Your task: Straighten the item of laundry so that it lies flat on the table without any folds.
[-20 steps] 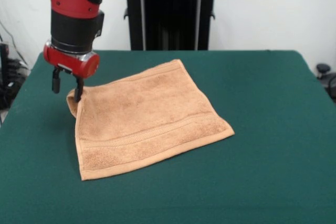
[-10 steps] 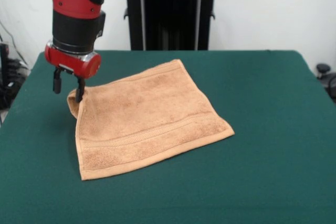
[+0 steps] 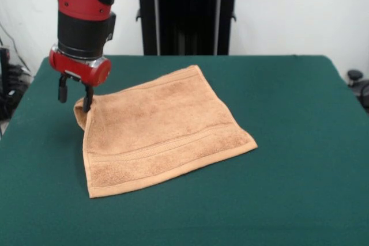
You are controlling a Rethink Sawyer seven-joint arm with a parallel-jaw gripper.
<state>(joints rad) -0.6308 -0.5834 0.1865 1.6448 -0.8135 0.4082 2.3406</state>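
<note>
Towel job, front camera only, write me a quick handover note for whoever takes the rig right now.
Gripper: open, fingers apart, at the towel's raised corner; one finger touches the cloth, nothing clamped.
Towel: spread on the green table, mostly flat, banded edge toward the camera.
Done: most of the towel lies flat.
Left: the corner by the gripper is curled up; it probably needs pulling outward and laying down.

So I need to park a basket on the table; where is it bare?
The table is bare right of the towel, and along the near edge below it. It's crowded at the towel's far-left corner, where the end effector hangs.
</note>
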